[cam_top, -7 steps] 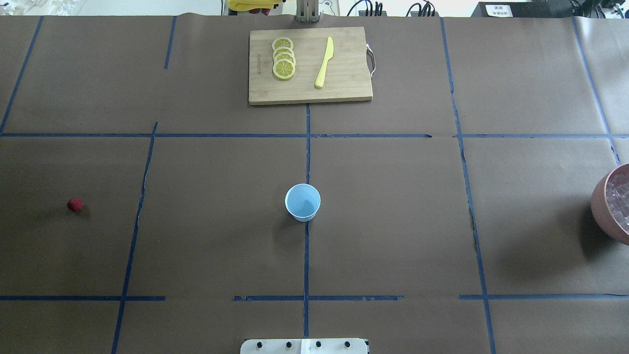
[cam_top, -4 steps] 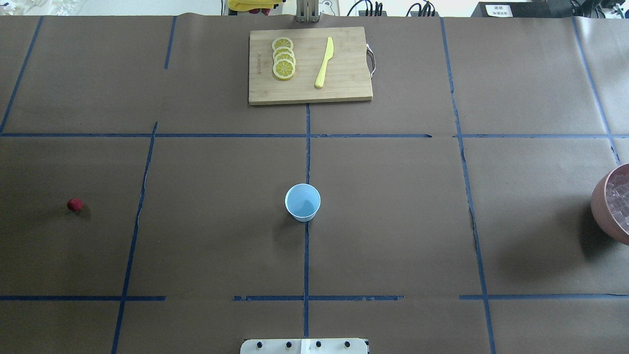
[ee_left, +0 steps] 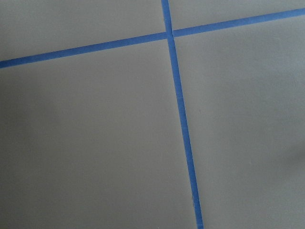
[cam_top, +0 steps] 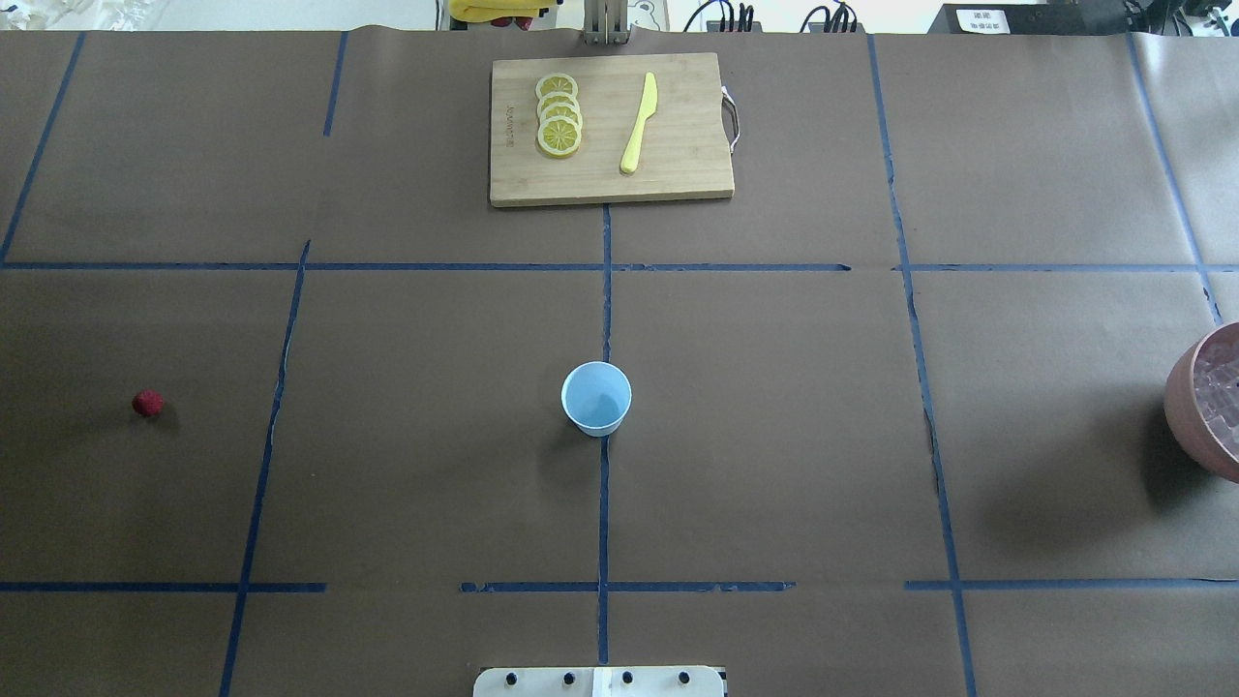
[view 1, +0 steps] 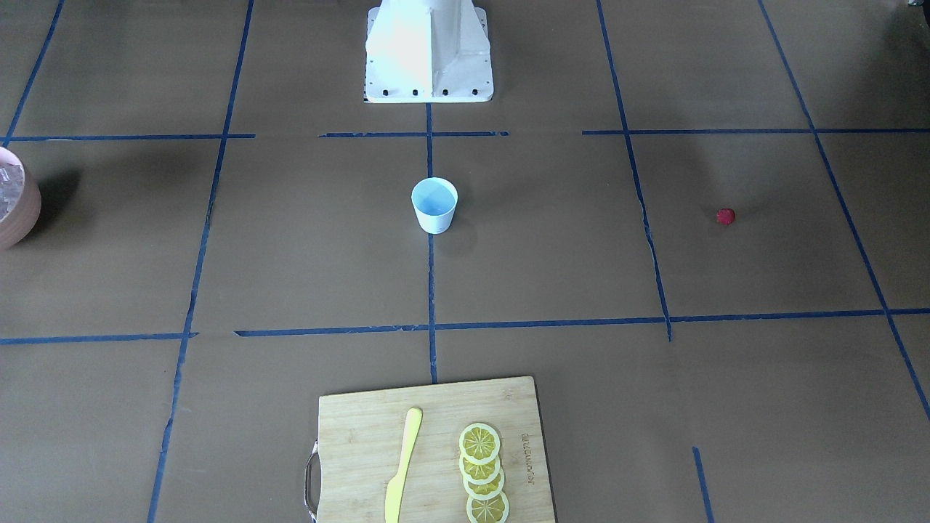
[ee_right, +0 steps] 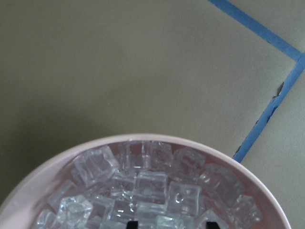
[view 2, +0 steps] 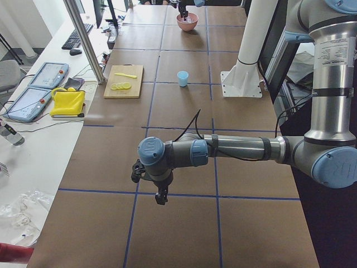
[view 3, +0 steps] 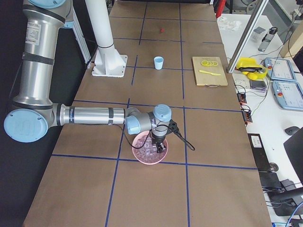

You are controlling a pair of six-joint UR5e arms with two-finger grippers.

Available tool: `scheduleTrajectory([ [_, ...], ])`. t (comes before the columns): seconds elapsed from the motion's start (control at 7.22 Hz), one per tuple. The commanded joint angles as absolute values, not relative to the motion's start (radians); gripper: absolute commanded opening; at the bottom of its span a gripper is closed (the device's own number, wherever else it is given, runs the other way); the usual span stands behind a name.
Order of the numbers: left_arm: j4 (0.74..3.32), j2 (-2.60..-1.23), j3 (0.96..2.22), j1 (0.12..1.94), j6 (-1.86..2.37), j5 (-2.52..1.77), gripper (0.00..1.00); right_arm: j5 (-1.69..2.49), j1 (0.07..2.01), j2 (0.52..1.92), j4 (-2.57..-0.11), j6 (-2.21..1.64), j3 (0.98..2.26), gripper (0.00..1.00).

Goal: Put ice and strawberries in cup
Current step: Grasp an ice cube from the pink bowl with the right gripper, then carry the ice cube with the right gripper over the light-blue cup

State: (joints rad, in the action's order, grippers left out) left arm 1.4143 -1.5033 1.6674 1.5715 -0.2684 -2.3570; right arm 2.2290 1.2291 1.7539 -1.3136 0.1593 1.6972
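The pale blue cup [cam_top: 596, 399] stands upright and empty at the table's middle; it also shows in the front view [view 1: 434, 205]. The tiny red strawberry [cam_top: 147, 403] lies alone far to the left. The clear ice cubes [ee_right: 147, 186] fill the pink-brown bowl [cam_top: 1179, 407] at the right edge. My right gripper [view 3: 160, 145] hangs just over the ice; in its wrist view two dark fingertips [ee_right: 132, 223] stand apart at the bottom edge, open. My left gripper [view 2: 160, 196] hovers over bare table, far from the strawberry; I cannot tell whether it is open or shut.
A wooden cutting board [cam_top: 678, 174] at the far middle holds several lemon slices [cam_top: 559, 116] and a yellow knife [cam_top: 639, 124]. The robot's base [view 1: 429, 51] stands at the near edge. Blue tape lines cross the brown table cover.
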Motion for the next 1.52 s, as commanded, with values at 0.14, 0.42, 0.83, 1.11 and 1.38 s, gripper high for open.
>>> scheduleTrajectory([
  [0.14, 1.414, -1.503, 1.667, 1.571, -0.268, -2.358, 1.0, 2.21, 1.232, 1.756, -1.313, 0.166, 1.706, 0.06],
  [0.42, 1.414, -1.503, 1.667, 1.572, -0.268, -2.358, 1.0, 2.217, 1.242, 1.752, -1.33, 0.158, 1.759, 0.04],
  [0.83, 1.414, -1.503, 1.667, 1.572, -0.268, -2.358, 1.0, 2.221, 1.261, 1.643, -1.437, -0.045, 1.824, 0.01],
  [1.11, 1.414, -1.503, 1.667, 1.572, -0.268, -2.358, 1.0, 2.27, 1.253, 1.556, -1.437, -0.28, 1.851, 0.0],
  [1.38, 1.413, -1.503, 1.669, 1.572, -0.268, -2.358, 1.0, 2.266, 1.124, 1.453, -1.44, -0.542, 1.89, 0.0],
])
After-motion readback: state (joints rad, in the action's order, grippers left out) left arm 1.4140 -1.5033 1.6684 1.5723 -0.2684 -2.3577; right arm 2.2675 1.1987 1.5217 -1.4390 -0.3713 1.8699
